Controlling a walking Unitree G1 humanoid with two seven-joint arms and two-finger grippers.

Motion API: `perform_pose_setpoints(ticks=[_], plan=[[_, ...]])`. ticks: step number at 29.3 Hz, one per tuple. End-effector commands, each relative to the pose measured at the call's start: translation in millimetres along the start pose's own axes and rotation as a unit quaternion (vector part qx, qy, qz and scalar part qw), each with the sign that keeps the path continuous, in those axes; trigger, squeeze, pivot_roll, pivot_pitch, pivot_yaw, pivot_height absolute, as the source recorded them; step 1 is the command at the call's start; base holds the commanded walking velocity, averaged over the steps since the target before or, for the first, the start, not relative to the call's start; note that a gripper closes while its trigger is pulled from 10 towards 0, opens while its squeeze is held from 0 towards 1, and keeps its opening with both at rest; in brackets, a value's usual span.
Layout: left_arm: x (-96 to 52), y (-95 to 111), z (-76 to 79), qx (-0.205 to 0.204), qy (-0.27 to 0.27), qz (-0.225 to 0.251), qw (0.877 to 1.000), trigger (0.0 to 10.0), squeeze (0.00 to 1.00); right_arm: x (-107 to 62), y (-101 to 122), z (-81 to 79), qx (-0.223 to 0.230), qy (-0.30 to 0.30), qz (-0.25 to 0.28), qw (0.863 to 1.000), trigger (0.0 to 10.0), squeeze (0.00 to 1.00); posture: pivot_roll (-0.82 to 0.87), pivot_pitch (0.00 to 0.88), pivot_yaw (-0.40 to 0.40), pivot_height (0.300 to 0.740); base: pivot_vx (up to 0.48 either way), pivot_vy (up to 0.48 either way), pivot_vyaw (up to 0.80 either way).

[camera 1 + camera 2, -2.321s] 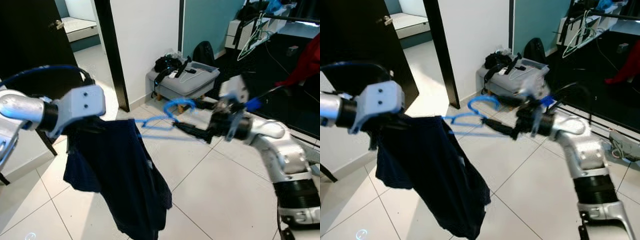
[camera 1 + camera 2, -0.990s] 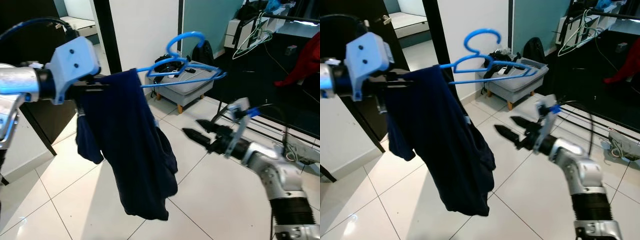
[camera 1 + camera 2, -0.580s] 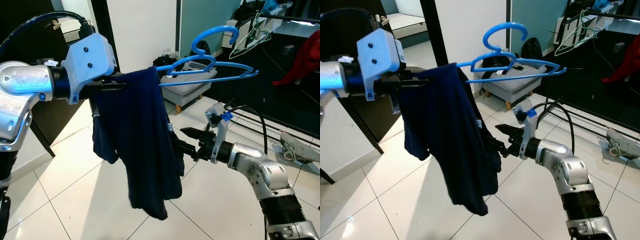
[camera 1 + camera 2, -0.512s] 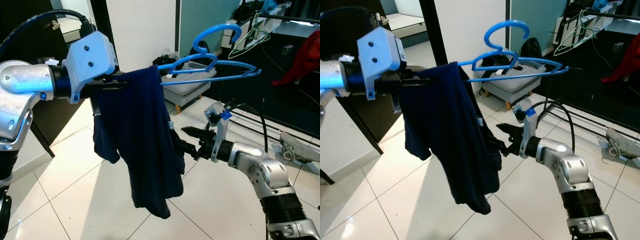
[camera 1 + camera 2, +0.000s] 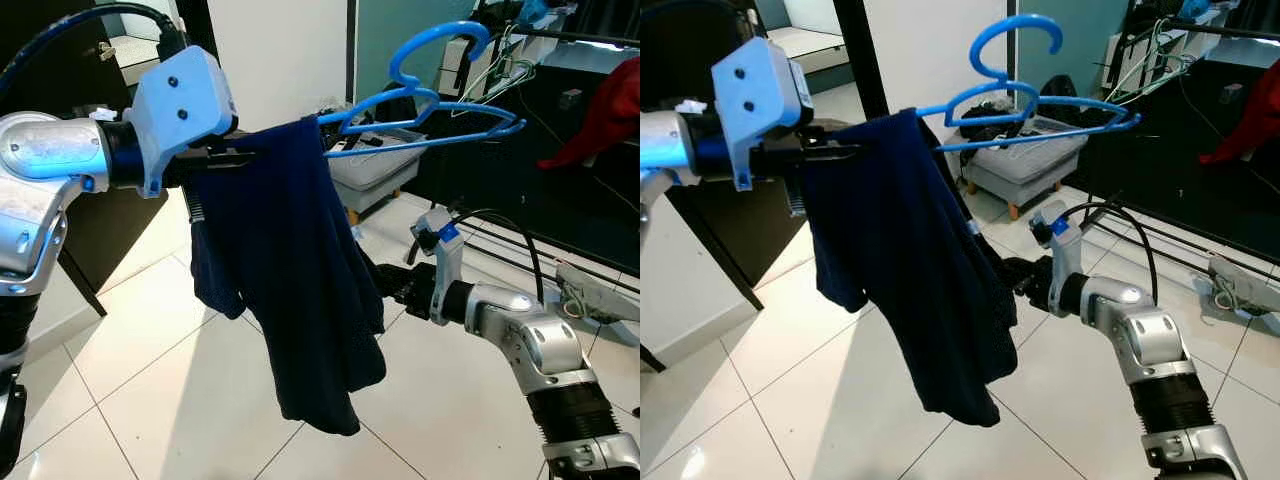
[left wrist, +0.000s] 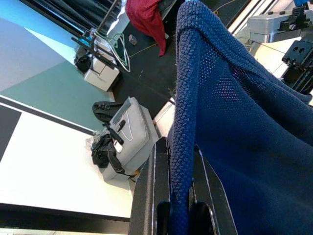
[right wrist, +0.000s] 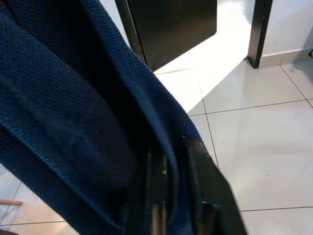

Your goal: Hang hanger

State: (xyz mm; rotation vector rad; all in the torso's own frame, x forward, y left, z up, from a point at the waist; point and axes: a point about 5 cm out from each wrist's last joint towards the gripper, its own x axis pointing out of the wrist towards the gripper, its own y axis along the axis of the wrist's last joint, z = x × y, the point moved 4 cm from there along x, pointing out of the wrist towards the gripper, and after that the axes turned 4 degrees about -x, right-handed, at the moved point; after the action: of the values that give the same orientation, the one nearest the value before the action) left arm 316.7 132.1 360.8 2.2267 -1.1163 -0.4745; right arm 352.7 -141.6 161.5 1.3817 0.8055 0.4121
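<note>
Two arms frame a dark blue garment (image 5: 290,290) draped over a blue hanger (image 5: 430,105) in a tiled room. At the left of the frame, the left gripper (image 5: 235,158), reaching level from a raised, bent silver arm, is clenched on the cloth at the hanger's near shoulder; the left wrist view shows the knit pinched between its black fingers (image 6: 155,196). From that grip the hanger's long axis runs rightward and slightly up, hook (image 5: 440,45) uppermost at top centre. Beyond it, at the upper right, bare wire hangers (image 5: 500,60) dangle from a dark rail (image 5: 590,35), the likely destination, well apart from the hook. Lower right, the right gripper (image 5: 385,285) points leftward into the garment's hanging folds; it grasps the cloth by an edge. A grey stool (image 5: 375,170) sits behind.
</note>
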Motion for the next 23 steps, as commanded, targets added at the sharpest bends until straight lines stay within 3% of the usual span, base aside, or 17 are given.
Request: perform_pose_setpoints(ticks=[1,4,7,10,13,23], plan=[[-9.0,6,-14.1,0.015,0.032,-0.003,0.999,10.0,0.0,-0.2,3,4.6,-0.004,-0.011,-0.004,1.0,0.0,0.0,-0.05,0.0,0.054,0.74,0.0,0.0,0.0],[-9.6,6,-14.6,0.015,0.034,-0.004,0.999,10.0,0.0,-0.6,3,7.0,-0.002,-0.017,-0.003,1.0,0.0,0.0,-0.05,0.0,0.054,0.74,0.0,0.0,0.0],[-13.3,-3,-8.7,0.013,0.023,-0.016,1.0,10.0,0.0,-5.2,17,27.9,0.022,-0.069,0.036,0.997,0.0,0.0,-0.05,0.0,0.054,0.74,0.0,0.0,0.0],[-13.3,-3,-8.7,0.013,0.023,-0.016,1.0,10.0,0.0,-5.2,17,27.9,0.022,-0.069,0.036,0.997,0.0,0.0,-0.05,0.0,0.054,0.74,0.0,0.0,0.0],[-21.1,-26,9.9,-0.002,-0.012,-0.037,0.999,10.0,0.0,-20.2,42,57.3,0.074,-0.134,0.113,0.982,0.0,0.0,-0.05,0.0,0.052,0.74,0.0,0.0,0.0],[-39.4,-64,27.4,-0.031,-0.019,-0.091,0.995,10.0,0.0,-33.3,66,65.8,0.123,-0.136,0.192,0.964,0.0,0.0,-0.05,0.0,0.047,0.74,0.0,0.0,0.0]])
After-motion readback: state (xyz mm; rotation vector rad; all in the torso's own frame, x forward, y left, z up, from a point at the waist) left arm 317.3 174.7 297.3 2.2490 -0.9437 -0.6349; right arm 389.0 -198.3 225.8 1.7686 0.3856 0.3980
